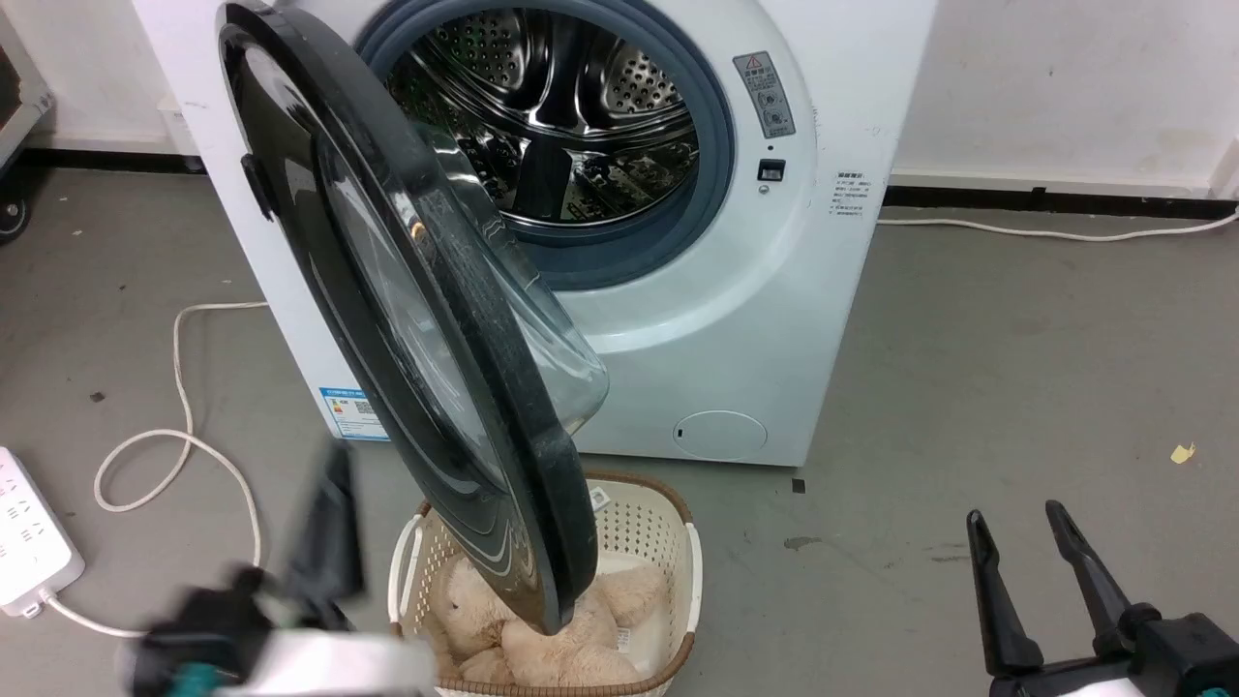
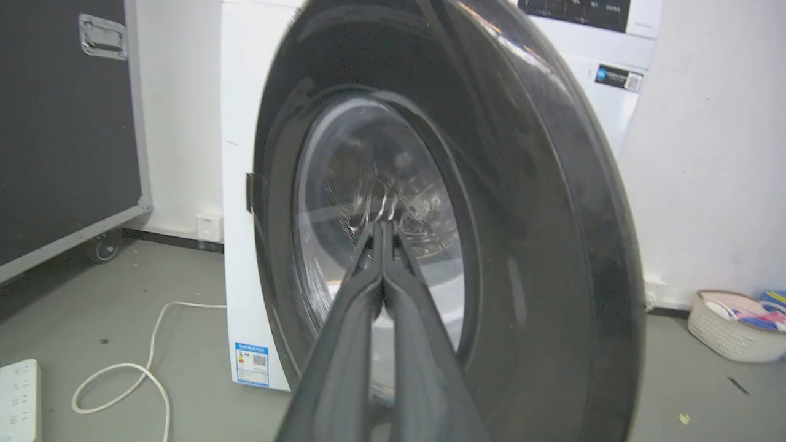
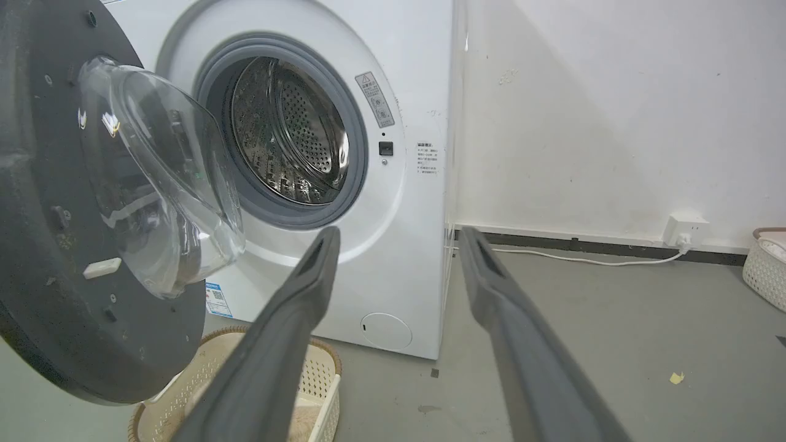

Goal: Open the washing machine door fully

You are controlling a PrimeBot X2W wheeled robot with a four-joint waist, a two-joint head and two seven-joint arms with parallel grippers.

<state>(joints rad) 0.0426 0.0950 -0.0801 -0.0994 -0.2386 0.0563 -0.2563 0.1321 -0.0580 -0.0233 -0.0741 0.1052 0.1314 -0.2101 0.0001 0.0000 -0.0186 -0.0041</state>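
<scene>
Washing machine door [image 1: 416, 319] stands swung out from the machine front, edge-on in the head view. It walls off the left side of the drum opening [image 1: 552, 126]. From the right the opening is unobstructed. Basket [image 1: 649, 523] holding a plush toy [image 1: 581, 649] sits on the floor [image 1: 968, 387] directly under the door's lower rim. Floor right of the machine is bare, a wide passage. Floor left of it carries a looped white cable [image 1: 182, 387], a power strip [image 1: 29, 542] and a wheeled black case [image 2: 61, 123].
</scene>
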